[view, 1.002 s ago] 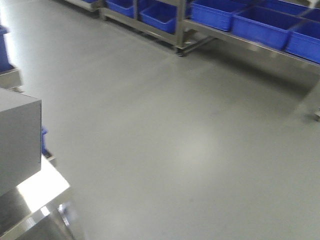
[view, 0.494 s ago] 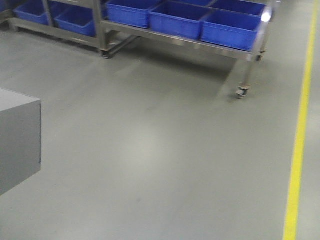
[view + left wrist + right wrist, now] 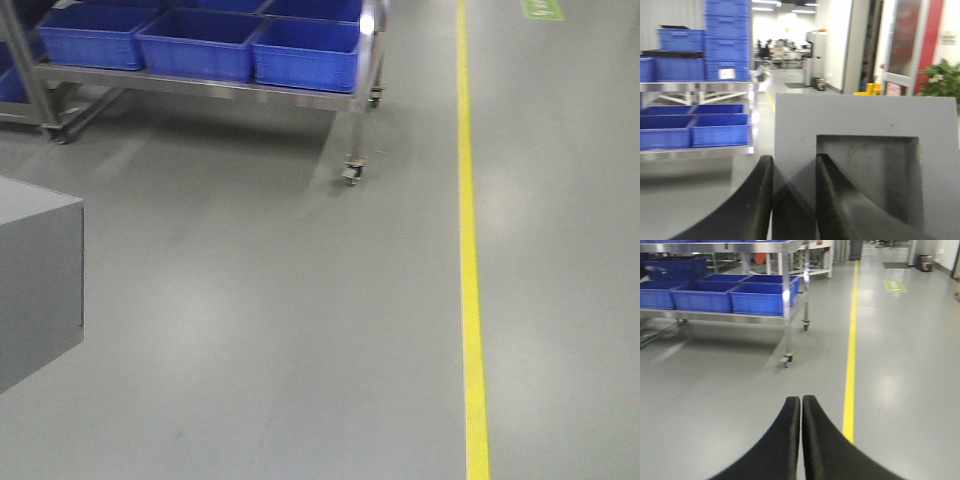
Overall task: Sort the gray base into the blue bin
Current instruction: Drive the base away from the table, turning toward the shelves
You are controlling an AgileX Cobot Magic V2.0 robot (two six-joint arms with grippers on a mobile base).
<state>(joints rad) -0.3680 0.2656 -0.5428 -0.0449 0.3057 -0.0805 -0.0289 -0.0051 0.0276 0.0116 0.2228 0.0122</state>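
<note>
The left tool [image 3: 794,162] holds the gray base [image 3: 865,120]. Its two black fingers pinch one wall of the block, one finger outside and one inside the square dip. The right tool [image 3: 801,405] is pressed closed, finger against finger, and holds nothing. It hangs over the bare floor [image 3: 900,390].

So the gray base is up in the air in the left tool, not in a bin yet. In the front view a gray block shows at the left edge. I think that is the same base.

The step in hand looks like carrying. The nearest blue bin [image 3: 305,55] sits on the low shelf of a metal rack [image 3: 200,88] on wheels, well apart from both tools. A yellow line [image 3: 470,250] runs along the floor beside the rack.

Next, I think the robot has to get close to the rack. Then it must bring the left tool over an open bin, lower the base inside, and only then let go. The rack has a shelf above the bins, so the arm may need to go in low.

Counting: two tools, one gray base, one yellow line. The front view shows three blue bins in the front row. More sit behind, cut off by the picture edge, so I cannot count them all.
</note>
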